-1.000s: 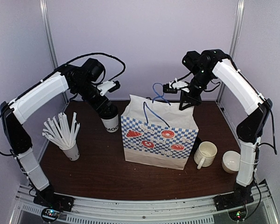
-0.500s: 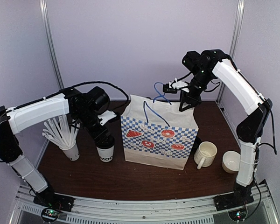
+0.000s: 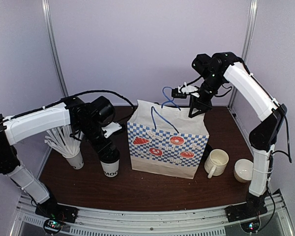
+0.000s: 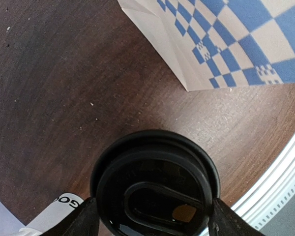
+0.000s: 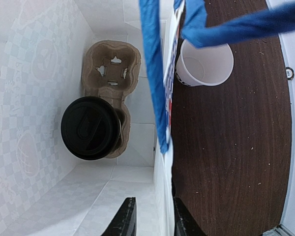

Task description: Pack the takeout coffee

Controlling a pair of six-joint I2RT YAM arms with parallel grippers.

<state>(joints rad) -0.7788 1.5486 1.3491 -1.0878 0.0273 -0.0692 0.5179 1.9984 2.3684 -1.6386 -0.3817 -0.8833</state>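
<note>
A white takeout cup (image 3: 110,167) with dark lettering is held upright in the left gripper (image 3: 107,153), whose fingers (image 4: 81,221) are spread wide against either side of its black lid (image 4: 155,187). The cup is placed just left of the checked paper bag (image 3: 167,147), by its near left corner; whether its base is set on the table (image 3: 137,189) cannot be told. A second lidded cup (image 5: 91,128) is seated inside the bag in a cardboard carrier (image 5: 110,69). The right gripper (image 5: 155,204) is held over the bag's far rim, its fingers narrowly parted astride the bag's wall, below a blue handle (image 5: 152,73). A cup of straws (image 3: 74,158) is seen further left, a cream mug (image 3: 216,162) right of the bag.
</note>
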